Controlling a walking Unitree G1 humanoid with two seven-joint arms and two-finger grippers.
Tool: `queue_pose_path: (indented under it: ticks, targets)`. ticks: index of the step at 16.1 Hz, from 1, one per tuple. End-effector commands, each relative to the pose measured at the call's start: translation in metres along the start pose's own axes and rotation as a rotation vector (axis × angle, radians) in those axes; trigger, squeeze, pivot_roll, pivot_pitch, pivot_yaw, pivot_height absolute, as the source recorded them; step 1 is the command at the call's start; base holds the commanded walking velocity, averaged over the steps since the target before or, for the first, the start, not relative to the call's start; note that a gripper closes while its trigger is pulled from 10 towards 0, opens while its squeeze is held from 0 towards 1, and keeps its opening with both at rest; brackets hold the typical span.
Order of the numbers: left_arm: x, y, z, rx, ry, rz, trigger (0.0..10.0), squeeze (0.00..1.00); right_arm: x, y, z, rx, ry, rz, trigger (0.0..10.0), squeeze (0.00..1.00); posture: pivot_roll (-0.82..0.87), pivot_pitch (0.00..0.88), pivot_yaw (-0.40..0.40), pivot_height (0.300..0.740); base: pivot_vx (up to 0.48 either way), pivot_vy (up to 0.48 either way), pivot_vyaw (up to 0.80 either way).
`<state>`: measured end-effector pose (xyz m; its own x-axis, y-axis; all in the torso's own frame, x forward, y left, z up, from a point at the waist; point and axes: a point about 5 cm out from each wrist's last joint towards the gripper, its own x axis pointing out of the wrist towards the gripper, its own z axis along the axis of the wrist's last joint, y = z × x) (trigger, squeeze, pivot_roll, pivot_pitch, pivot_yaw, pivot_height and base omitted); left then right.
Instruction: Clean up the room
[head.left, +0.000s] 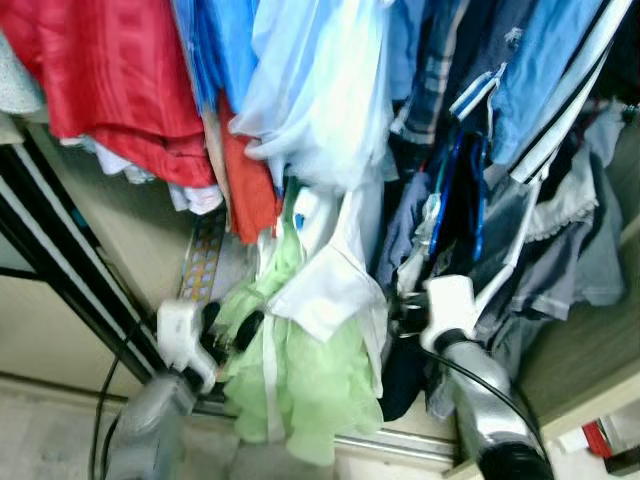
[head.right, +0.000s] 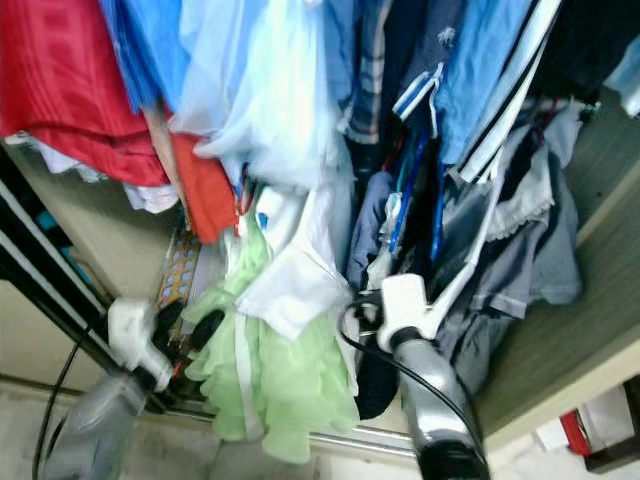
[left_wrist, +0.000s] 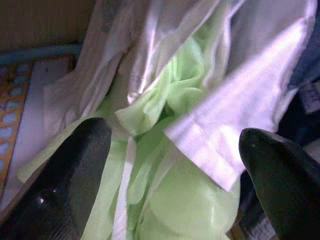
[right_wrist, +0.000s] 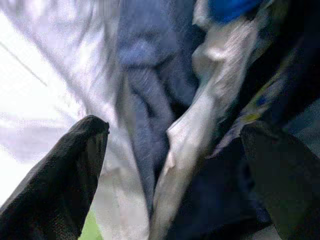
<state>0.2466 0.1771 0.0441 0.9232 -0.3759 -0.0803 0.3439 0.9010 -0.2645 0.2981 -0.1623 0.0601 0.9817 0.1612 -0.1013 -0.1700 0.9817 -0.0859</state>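
A green frilly garment (head.left: 300, 385) hangs low among the clothes in a wardrobe, with a white sleeve (head.left: 325, 285) draped over its upper part. The left gripper (head.left: 232, 332) is pressed against the garment's left edge; in the left wrist view its two black fingers (left_wrist: 65, 185) stand wide apart, with green cloth and the white cuff (left_wrist: 235, 135) lying between them and ahead of them, nothing pinched. The right gripper (head.left: 405, 318) sits just right of the white sleeve, pushed into the darker clothes. Its jaws are also spread wide, holding nothing; between its fingers (right_wrist: 55, 185) hang a grey-blue garment (right_wrist: 150, 100) and a pale twisted strip of cloth (right_wrist: 200, 120). Above both grippers hang a red shirt (head.left: 110, 80), an orange piece (head.left: 250, 185), a pale blue shirt (head.left: 320, 90) and navy items (head.left: 460, 190). Beyond the left gripper stands a patterned board (head.left: 205, 260). Black rails (head.left: 60, 270) run down to its left.
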Motion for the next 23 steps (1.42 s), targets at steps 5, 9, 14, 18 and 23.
queue_pose_path:
  ticks: [5, 9, 14, 18, 23]
  targets:
    - [-0.051, 0.013, 0.028, 0.167, -0.040, 0.113, 10.0, 0.00, -0.035, -0.005, 0.014, 0.006, -0.039, 0.066, 10.0, 0.00, -0.02, 0.000, -0.014, 0.740, 0.000, 0.000, 0.00]
    - [-0.059, 0.025, 0.030, 0.284, 0.118, 0.215, 10.0, 0.00, -0.041, -0.001, 0.029, -0.057, 0.004, 0.121, 10.0, 0.00, -0.03, 0.000, -0.009, 0.740, 0.000, 0.000, 0.00]
    - [-0.050, -0.020, 0.019, 0.188, 0.001, 0.084, 10.0, 0.00, -0.063, 0.021, 0.041, -0.067, -0.019, 0.068, 10.0, 0.00, -0.06, 0.000, -0.019, 0.740, 0.000, 0.000, 0.00]
    - [-0.036, -0.029, 0.028, 0.034, -0.066, 0.098, 10.0, 0.00, -0.045, 0.018, 0.063, -0.007, -0.080, 0.012, 10.0, 0.00, -0.08, 0.000, -0.021, 0.740, 0.000, 0.000, 0.00]
    - [-0.030, -0.032, 0.017, 0.034, -0.038, 0.144, 10.0, 0.00, -0.041, 0.000, 0.056, 0.017, -0.034, -0.050, 10.0, 0.00, -0.11, 0.000, -0.032, 0.740, 0.000, 0.000, 0.00]
